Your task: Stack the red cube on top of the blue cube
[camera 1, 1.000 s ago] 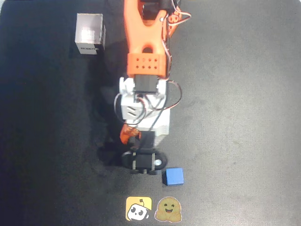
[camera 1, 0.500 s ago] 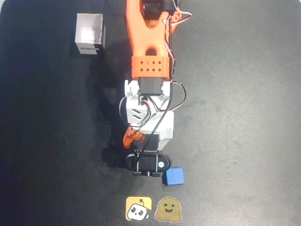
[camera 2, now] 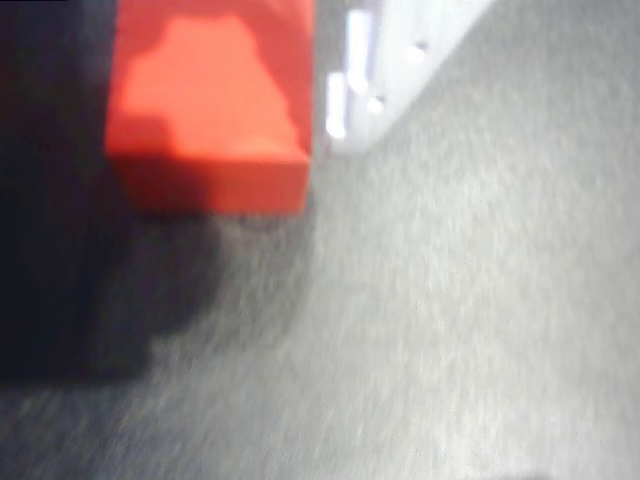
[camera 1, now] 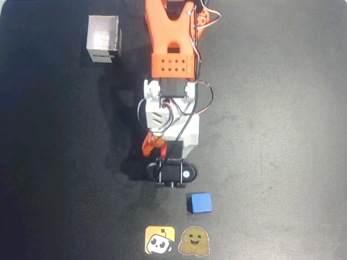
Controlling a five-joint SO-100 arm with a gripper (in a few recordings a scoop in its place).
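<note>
In the wrist view the red cube (camera 2: pixel 205 105) is seen large and blurred at upper left, close beside but not touching a pale finger (camera 2: pixel 385 70) on its right side; its far side is lost in dark shadow, so a firm hold cannot be told for certain. From overhead, the orange arm (camera 1: pixel 171 38) is stretched down the black desk (camera 1: pixel 282 135), with the gripper (camera 1: pixel 157 157) hidden beneath the wrist. The blue cube (camera 1: pixel 199 202) is found just below and right of the wrist, apart from it. A white box (camera 1: pixel 103 39) is left at upper left, two stickers (camera 1: pixel 178 240) at the bottom edge.
</note>
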